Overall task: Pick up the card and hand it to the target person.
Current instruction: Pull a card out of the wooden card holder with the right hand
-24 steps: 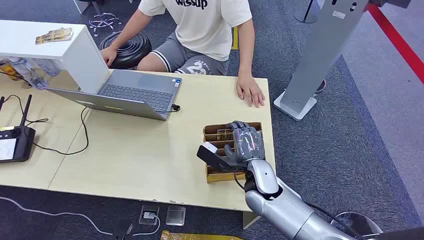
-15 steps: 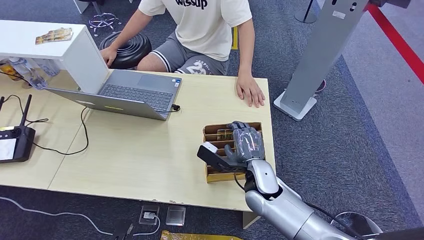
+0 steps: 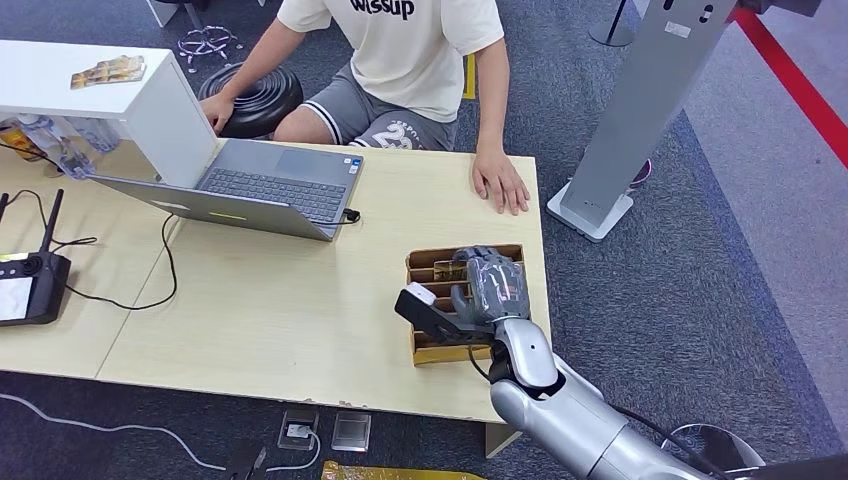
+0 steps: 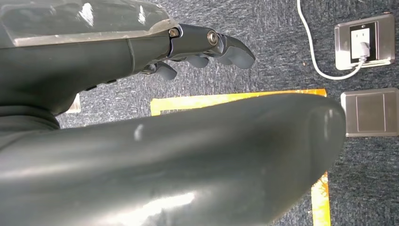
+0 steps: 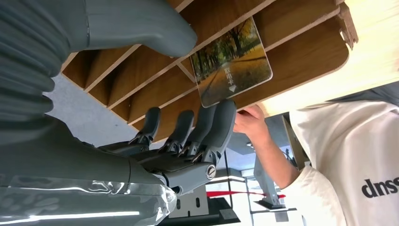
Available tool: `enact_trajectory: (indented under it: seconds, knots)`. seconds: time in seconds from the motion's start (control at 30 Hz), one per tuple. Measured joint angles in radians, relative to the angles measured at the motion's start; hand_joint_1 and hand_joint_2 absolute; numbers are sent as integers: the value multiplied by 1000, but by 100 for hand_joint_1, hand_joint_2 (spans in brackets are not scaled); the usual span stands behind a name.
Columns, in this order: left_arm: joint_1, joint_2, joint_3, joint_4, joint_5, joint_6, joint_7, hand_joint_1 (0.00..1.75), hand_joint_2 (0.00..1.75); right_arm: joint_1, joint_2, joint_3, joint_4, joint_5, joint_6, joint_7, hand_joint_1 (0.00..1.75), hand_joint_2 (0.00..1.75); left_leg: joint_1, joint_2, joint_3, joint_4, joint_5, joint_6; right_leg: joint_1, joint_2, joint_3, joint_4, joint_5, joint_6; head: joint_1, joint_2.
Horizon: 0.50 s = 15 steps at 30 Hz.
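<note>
A card point(image 5: 233, 61) printed with an autumn tree scene stands upright in a slot of the wooden card holder point(image 3: 428, 262) near the table's right edge. My right hand point(image 3: 492, 288) is lowered over the holder. In the right wrist view its fingers point(image 5: 221, 117) sit at one side of the card and the thumb point(image 5: 155, 28) at the other, with the card not pinched. The person in a white shirt point(image 3: 420, 50) sits across the table, one hand point(image 3: 500, 183) flat on the tabletop. My left hand point(image 4: 141, 94) hangs over the floor and holds nothing.
An open laptop point(image 3: 270, 185) lies at the far left of the table point(image 3: 280, 300), beside a white box point(image 3: 100, 85). A black controller point(image 3: 25, 290) with cables sits at the left edge. A grey stand point(image 3: 650, 100) rises right of the table.
My right hand has sunk very slightly toward the holder. Nothing else has moved.
</note>
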Motion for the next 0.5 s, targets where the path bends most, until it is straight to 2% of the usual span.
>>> enact_trajectory:
  seconds: [0.13, 0.37, 0.5]
  knots:
    - [0, 0, 0, 0, -1, 0, 0, 0, 0, -5, 0, 0, 0, 0, -4, 0, 107, 175, 0, 0, 0, 0, 0, 0, 0, 0, 0, 0, 0, 0, 0, 0]
    - [0, 0, 0, 0, -3, 0, 1, 0, 0, -4, 0, 0, 1, 0, -4, 0, 100, 175, 0, 0, 0, 0, 0, 0, 0, 0, 0, 0, 0, 0, 0, 0]
    - [0, 0, 0, 0, -4, 0, 2, 0, 0, -4, 0, 0, 1, 1, -4, 0, 104, 175, 0, 0, 0, 0, 0, 0, 0, 0, 0, 0, 0, 0, 0, 0]
